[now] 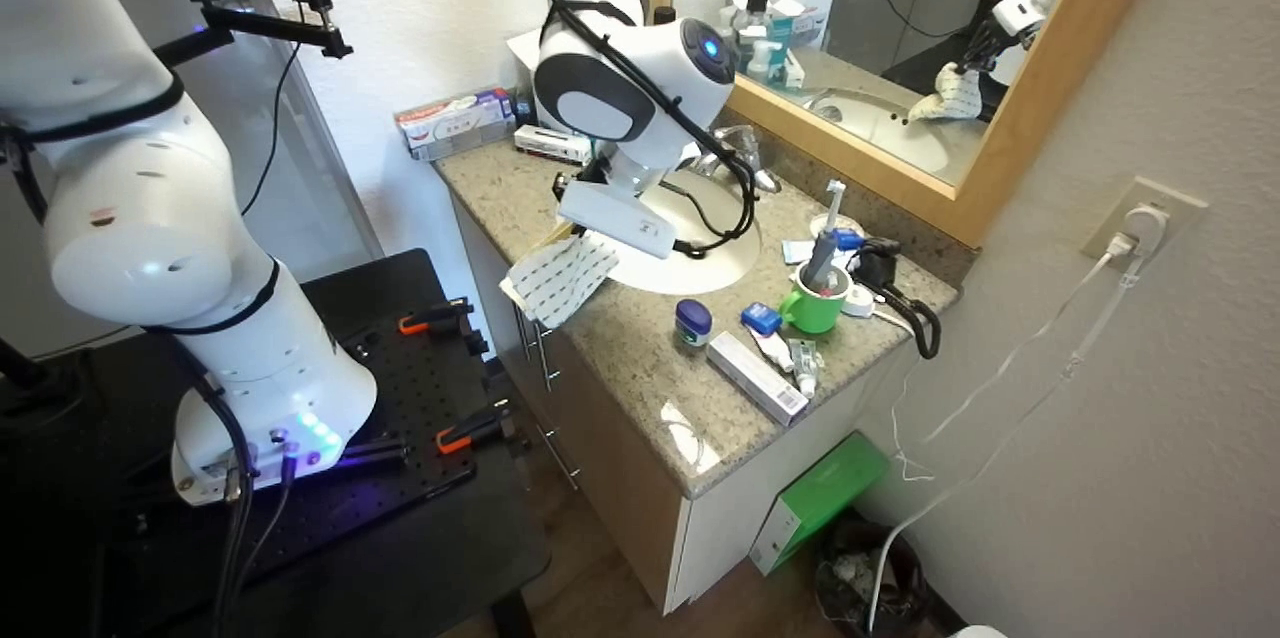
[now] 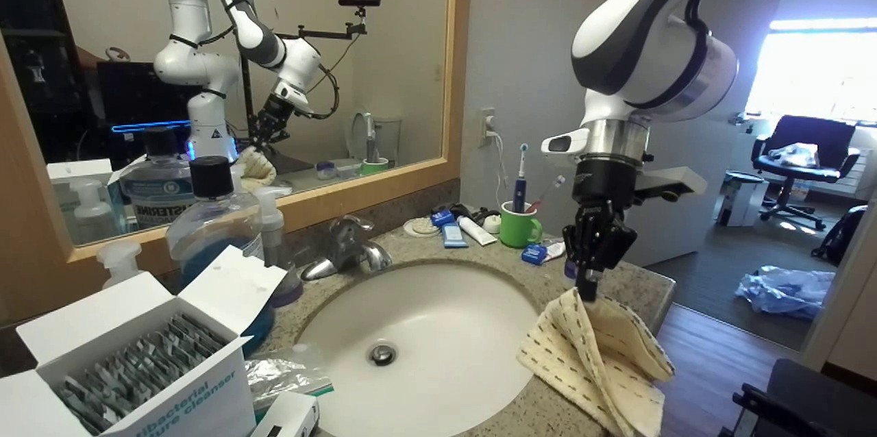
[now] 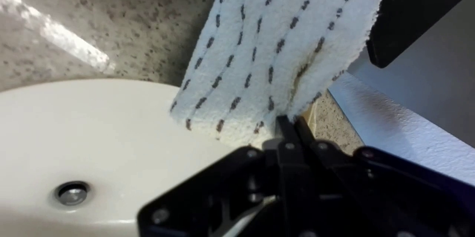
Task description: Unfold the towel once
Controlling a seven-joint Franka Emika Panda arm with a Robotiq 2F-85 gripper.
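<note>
While your slim black fingers [image 3: 286, 133] stand close together, they hold the small cream-beige cloth towel [image 2: 596, 368] pinched at its top, and it hangs below them in loose folds. You have it just beside the white oval sink basin [image 2: 438, 334], at the front edge of the grey-brown speckled stone table [image 1: 650, 368]; whether its lower part touches that surface, you cannot tell. In an exterior view the fabric reads warm cream, marked with rows of short dark dashes, and in your wrist view the same cloth looks bluish white. Its layers gather under the fingertips: a narrow ridge runs down the middle, one flap spreads toward the basin, and another bows outward on the opposite side, so a hollow shows between them. Facing you in the wrist view is a broad, gently rippled panel with a slightly ragged edge and a brownish streak along a crease near your grip. Well apart from it, a green mug [image 2: 519, 226] stands on the table, and the wood-framed mirror [image 2: 459, 67] repeats the towel in both exterior views.
</note>
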